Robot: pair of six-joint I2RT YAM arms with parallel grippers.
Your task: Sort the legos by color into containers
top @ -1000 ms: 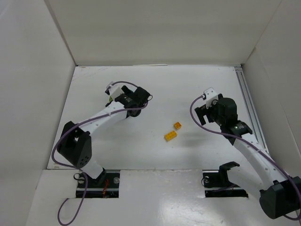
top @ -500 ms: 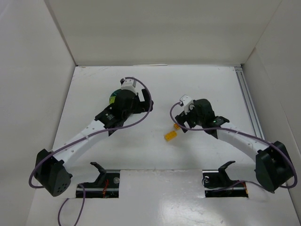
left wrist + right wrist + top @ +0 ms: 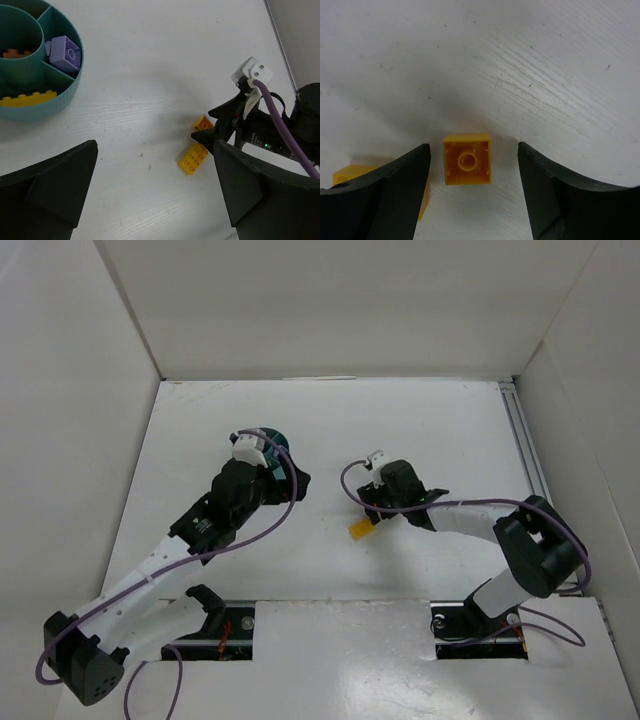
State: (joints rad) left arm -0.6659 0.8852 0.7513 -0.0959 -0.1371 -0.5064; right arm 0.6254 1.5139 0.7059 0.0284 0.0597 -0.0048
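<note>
One square yellow brick (image 3: 466, 159), hollow side up, is framed centrally between the parted fingers (image 3: 395, 195) of the right gripper (image 3: 472, 167), not yet touched.

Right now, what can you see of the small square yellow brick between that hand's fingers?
The square yellow brick looks plastic. It lies upside down on the white table, hollow underside and round centre tube facing up, between the right hand's open fingers with a gap each side; only the table touches it.
</note>
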